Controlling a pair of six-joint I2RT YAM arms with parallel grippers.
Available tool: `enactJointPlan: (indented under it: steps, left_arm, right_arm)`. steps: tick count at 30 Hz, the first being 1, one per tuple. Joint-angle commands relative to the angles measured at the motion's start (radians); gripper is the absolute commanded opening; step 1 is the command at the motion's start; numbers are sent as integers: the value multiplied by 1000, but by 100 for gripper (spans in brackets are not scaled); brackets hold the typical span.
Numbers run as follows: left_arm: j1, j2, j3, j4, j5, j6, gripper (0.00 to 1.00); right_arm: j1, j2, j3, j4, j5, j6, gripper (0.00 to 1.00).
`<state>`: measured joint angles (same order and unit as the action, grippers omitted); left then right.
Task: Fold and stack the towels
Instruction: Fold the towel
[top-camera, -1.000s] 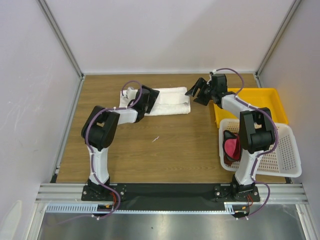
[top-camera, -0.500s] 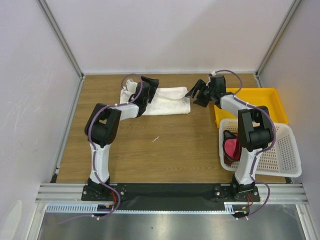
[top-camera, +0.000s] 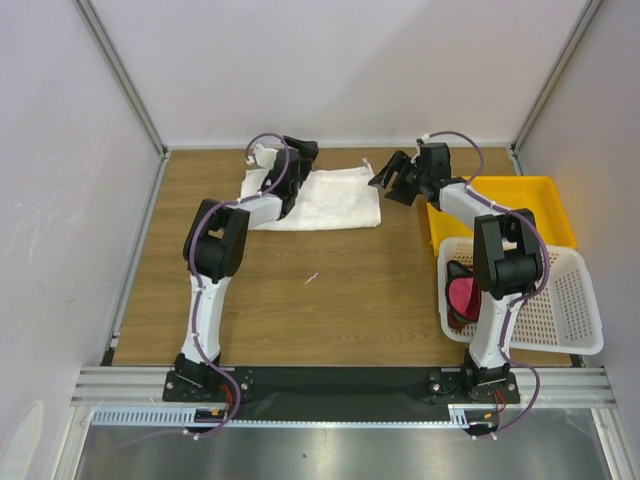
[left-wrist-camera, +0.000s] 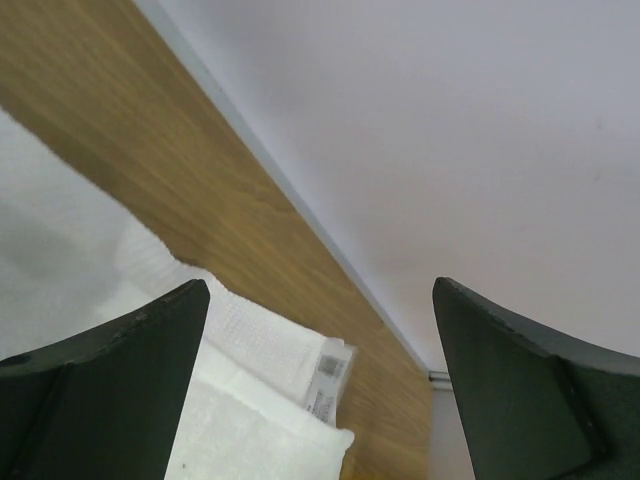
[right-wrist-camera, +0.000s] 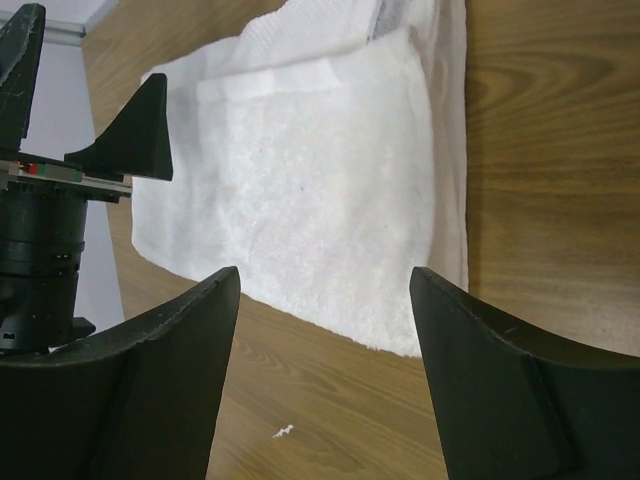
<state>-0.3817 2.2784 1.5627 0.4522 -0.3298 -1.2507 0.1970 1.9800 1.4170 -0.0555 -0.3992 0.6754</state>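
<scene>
My left gripper (top-camera: 297, 150) hangs over the middle of the white towel's far edge, jaws spread wide with nothing between them. Its wrist view shows layered cloth below and behind the fingers, the tag (left-wrist-camera: 328, 368) at the corner just under them, and the back wall close ahead. The towel lies partly folded on the table (top-camera: 330, 290), and the far right corner looks uneven rather than flat. My right gripper (top-camera: 392, 182) sits just off the towel's right edge, jaws also apart and holding nothing, with the cloth straight in front of them. Right of that gripper is the tray (top-camera: 530, 190), and behind it, toward the arm's base, is the basket (top-camera: 570, 300) with the pink towel (top-camera: 466, 293) inside, not yet folded. My worry is the far edge. If I come down there I may pinch only the top layer or the tag, and a pull would peel the layers apart instead of carrying the fold. The wall leaves little room to reach further. On the right, a low approach could push the edge and wrinkle it. With both arms on one towel, pulling unevenly would skew the fold.
</scene>
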Motion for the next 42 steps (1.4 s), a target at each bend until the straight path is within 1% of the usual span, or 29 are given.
enactJointPlan:
  steps: [1, 4, 6, 7, 8, 10, 11, 13, 14, 17, 21, 24, 25, 27, 29, 30, 32, 33, 36, 38, 40, 42]
  left_arm:
    - [20, -17, 50, 77, 3, 85, 100]
    - [27, -89, -2, 91, 38, 169, 100]
    - [35, -143, -27, 66, 54, 267, 100]
    - [47, -199, -41, 53, 63, 305, 100]
    - [52, -233, -62, 4, 69, 379, 100]
    - [72, -321, -85, -68, 64, 451, 100]
    - [78, -344, -90, -163, 45, 497, 100]
    - [104, -385, -107, -237, 38, 534, 100]
    - [113, -414, -127, -301, 43, 549, 100]
    - [156, -433, -179, -366, 77, 562, 100]
    - [214, -387, -179, -444, 161, 577, 96]
    - [228, -330, -148, -515, 195, 593, 91]
    - [228, -320, -142, -523, 202, 600, 88]
    - [230, -289, -142, -526, 213, 600, 85]
    - [230, -267, -142, -527, 230, 599, 77]
    - [231, -246, -141, -532, 236, 594, 70]
    - [231, -223, -132, -569, 247, 576, 64]
    - [233, -212, -132, -582, 248, 567, 60]
    - [233, -183, -153, -613, 258, 539, 54]
    - [233, -194, -180, -636, 259, 521, 53]
    - [233, -210, -223, -635, 276, 522, 49]
    - [225, -261, -245, -667, 264, 505, 49]
  right_arm:
    - [2, 16, 66, 6, 11, -31, 75]
    - [7, 39, 108, 5, 7, -60, 74]
    - [19, 68, 160, -15, 10, -85, 74]
    - [24, 77, 180, -26, 13, -109, 73]
    - [30, 86, 204, -43, 19, -123, 73]
    - [50, 108, 255, -73, 39, -143, 73]
    - [56, 115, 266, -76, 45, -160, 72]
    - [74, 134, 287, -72, 60, -168, 71]
    - [79, 143, 292, -69, 62, -174, 70]
    - [85, 187, 321, -78, 72, -180, 63]
    - [88, 236, 349, -115, 108, -201, 61]
    - [90, 270, 367, -141, 132, -218, 59]
    - [90, 279, 370, -148, 137, -220, 59]
    - [90, 302, 375, -164, 145, -223, 57]
    - [93, 309, 366, -171, 148, -221, 56]
    - [91, 310, 359, -176, 152, -221, 56]
    - [91, 309, 343, -179, 155, -220, 55]
    - [91, 304, 323, -181, 158, -218, 55]
    - [91, 287, 274, -178, 163, -209, 54]
    - [91, 276, 252, -179, 165, -209, 54]
    - [91, 266, 234, -190, 175, -211, 54]
    - [91, 257, 220, -205, 186, -217, 54]
